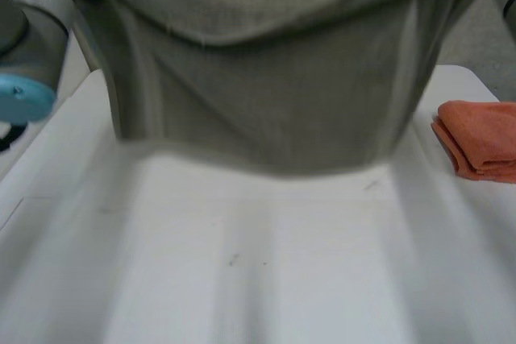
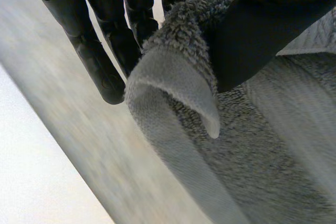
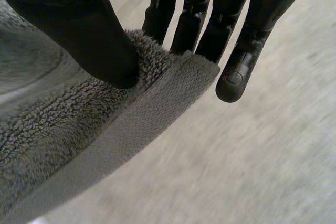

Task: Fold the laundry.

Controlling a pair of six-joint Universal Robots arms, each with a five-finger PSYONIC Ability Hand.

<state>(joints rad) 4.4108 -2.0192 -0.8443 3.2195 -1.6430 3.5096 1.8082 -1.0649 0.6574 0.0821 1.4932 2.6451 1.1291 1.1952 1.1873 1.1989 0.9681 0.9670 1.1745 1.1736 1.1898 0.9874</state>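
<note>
Grey terry, a towel (image 1: pixel 266 94) is held up spread out close before the head camera, above the white table (image 1: pixel 242 263). Its long axis runs side to side across the head view, from the robot's left arm (image 1: pixel 28 54) towards the right side, and the cloth hangs downward from there; an upper layer sags in a shallow curve across the front. The lower edge bows slightly and hangs low over the tabletop, but whether it touches the surface cannot be told. In the left wrist view the left hand (image 2: pixel 262 19) is clamped on one corner of the towel (image 2: pixel 252 156): the thumb presses the pile against the fingers (image 2: pixel 94 56), and the flat woven hem curls over below the thumb. In the right wrist view the right hand (image 3: pixel 79 19) pinches the other corner in the same way, with the thumb on the looped pile and the fingers (image 3: pixel 239 61) behind the hem band of the towel (image 3: pixel 63 129). A folded orange cloth (image 1: pixel 480 138) lies on the table at the robot's right, well apart from the towel.
</note>
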